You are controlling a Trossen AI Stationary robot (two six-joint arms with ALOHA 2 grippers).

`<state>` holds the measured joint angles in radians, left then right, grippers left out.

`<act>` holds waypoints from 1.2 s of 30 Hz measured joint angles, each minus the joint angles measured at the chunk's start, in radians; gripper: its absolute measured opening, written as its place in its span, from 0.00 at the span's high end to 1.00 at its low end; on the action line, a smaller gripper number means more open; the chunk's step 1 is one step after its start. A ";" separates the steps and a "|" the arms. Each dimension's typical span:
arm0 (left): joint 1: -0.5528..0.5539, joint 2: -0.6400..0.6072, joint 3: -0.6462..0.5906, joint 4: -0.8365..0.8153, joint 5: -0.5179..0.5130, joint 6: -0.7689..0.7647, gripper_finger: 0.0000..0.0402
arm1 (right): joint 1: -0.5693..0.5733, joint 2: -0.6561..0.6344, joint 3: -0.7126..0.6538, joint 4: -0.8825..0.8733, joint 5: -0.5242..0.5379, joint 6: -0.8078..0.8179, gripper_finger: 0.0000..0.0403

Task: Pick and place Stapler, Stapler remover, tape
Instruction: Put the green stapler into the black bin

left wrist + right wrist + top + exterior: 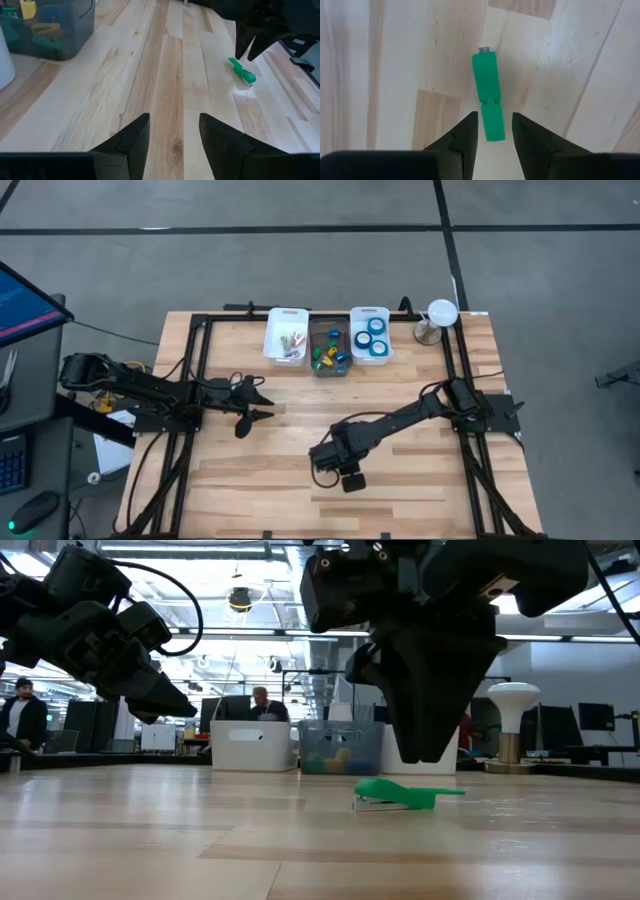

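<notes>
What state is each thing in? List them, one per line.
Green stapler: lying flat on the table, not gripped.
Right gripper: open, poised above the stapler.
Left gripper: open, empty.
Tape rolls: in the right white bin.

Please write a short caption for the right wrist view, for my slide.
Right pincer, open, poised above a green stapler lying on the wooden table.
</notes>
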<state>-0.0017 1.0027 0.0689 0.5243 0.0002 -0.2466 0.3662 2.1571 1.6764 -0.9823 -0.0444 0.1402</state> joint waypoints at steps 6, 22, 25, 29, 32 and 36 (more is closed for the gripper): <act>0.000 0.000 0.000 0.000 0.000 -0.002 0.59 | 0.000 0.007 -0.023 0.057 -0.009 0.012 0.72; 0.000 0.000 0.000 0.000 0.000 -0.002 0.59 | 0.000 0.008 -0.090 0.110 -0.008 0.045 0.46; 0.000 0.000 0.000 0.000 0.000 -0.002 0.59 | 0.000 0.008 -0.092 0.108 -0.008 0.045 0.43; 0.000 0.000 0.000 0.000 0.000 -0.002 0.59 | 0.000 0.008 -0.092 0.107 -0.008 0.045 0.44; 0.000 0.000 0.000 0.000 0.000 -0.002 0.59 | 0.000 0.008 -0.092 0.098 -0.008 0.047 0.48; 0.000 0.000 0.000 0.000 0.000 -0.002 0.59 | 0.000 0.008 -0.092 0.096 -0.008 0.068 0.54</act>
<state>-0.0017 1.0027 0.0692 0.5240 0.0002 -0.2485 0.3663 2.1647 1.5848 -0.8865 -0.0525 0.2078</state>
